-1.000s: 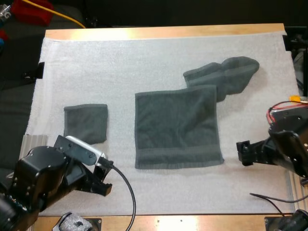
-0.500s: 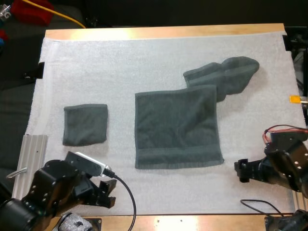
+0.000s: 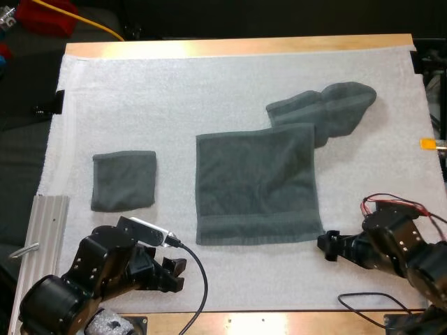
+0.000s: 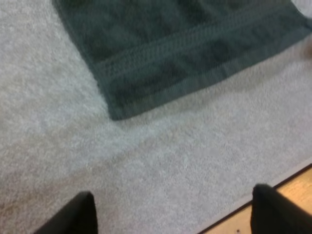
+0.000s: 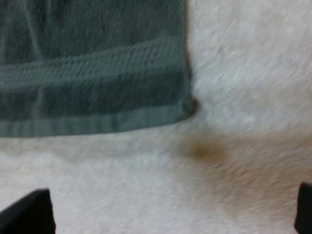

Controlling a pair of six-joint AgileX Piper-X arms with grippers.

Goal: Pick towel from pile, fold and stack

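Towel [image 3: 257, 185] lies spread flat in the middle of the mat [image 3: 209, 84], its banded near edge facing our two arms. We have the left gripper [image 3: 172, 273] high over bare mat, just off the towel's near left corner, jaws wide apart and holding nothing. From the left wrist, our fingers [image 4: 78, 214] stand clear of that corner, with the mat's near edge and a strip of table [image 4: 297, 183] close by. Over on the other side, our right gripper [image 3: 328, 246] sits just beside the near right corner, jaws also spread and empty. From the right wrist, its fingers [image 5: 29, 214] frame the corner from a little way back. A crumpled towel [image 3: 335, 108] touches the flat one's far right corner. A folded towel [image 3: 123, 180] rests well apart on the left.
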